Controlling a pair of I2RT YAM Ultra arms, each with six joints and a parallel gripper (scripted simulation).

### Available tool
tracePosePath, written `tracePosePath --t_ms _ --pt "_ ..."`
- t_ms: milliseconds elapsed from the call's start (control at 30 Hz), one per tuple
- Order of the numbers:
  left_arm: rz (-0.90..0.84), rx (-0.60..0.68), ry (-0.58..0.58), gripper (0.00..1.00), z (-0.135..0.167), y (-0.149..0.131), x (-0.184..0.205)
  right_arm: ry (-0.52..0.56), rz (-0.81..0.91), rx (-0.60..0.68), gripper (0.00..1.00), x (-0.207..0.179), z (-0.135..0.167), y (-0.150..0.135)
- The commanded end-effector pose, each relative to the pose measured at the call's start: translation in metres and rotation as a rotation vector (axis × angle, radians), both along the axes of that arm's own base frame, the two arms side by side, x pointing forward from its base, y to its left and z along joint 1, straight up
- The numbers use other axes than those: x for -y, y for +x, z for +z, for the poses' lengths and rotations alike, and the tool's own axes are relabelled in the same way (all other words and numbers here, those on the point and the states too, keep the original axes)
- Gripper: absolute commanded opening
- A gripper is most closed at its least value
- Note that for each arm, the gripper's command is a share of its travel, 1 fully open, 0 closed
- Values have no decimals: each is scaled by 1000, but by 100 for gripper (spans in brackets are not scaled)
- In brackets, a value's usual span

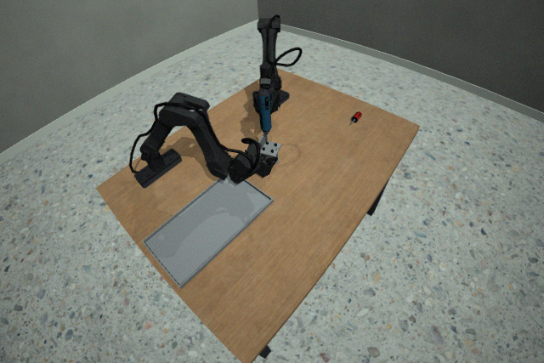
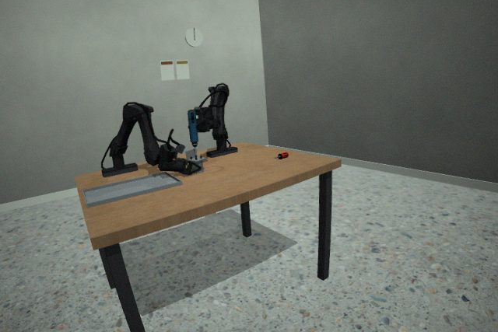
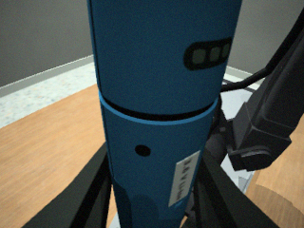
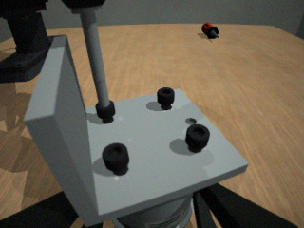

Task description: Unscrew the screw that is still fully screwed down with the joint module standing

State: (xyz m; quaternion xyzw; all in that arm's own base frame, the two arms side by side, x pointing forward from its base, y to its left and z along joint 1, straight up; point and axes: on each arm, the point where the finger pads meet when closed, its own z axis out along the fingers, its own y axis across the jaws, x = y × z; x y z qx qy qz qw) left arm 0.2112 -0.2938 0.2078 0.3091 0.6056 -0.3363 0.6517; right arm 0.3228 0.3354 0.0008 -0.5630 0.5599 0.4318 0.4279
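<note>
My left gripper [image 1: 264,93] [image 3: 153,150] is shut on the electric screwdriver [image 1: 264,117] [image 2: 193,131] [image 3: 157,76], which is upright with its bit down. In the right wrist view, the bit's tip meets the head of the rear-left screw [image 4: 105,110], beside the bracket's upright wall. This head stands above the plate with some shank showing. The other three screws [image 4: 165,97] [image 4: 197,137] [image 4: 116,158] also stand raised. The bracket [image 4: 152,135] [image 2: 190,155] lies on top of the standing joint module [image 4: 166,215]. My right gripper [image 4: 150,174] [image 2: 198,167] is shut on the module's body below the bracket.
A small red screwdriver [image 1: 356,116] [image 2: 283,155] [image 4: 207,30] lies on the table [image 1: 333,166], away from both arms. A shallow grey tray [image 1: 206,227] [image 2: 128,190] lies beside the right arm. The left arm reaches in above the module.
</note>
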Motion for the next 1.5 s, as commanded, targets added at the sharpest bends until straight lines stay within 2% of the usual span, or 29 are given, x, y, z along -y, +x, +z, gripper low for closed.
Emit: tracePosePath --t_ms 0,867,1100,1133,1200,1467 --pt "-1 9 -18 42 3 0 1 21 0 21 59 1 15 4" --pt "-1 19 -33 42 2 0 0 21 0 21 59 1 15 4" --pt "-1 28 -46 42 7 1 2 21 0 21 59 1 15 4" --pt "-1 53 -82 42 24 0 0 21 0 21 59 1 15 4" --pt "-1 62 -95 42 31 1 1 21 0 21 59 1 15 4" --pt "-1 55 -85 42 34 0 1 21 0 21 59 1 15 4"
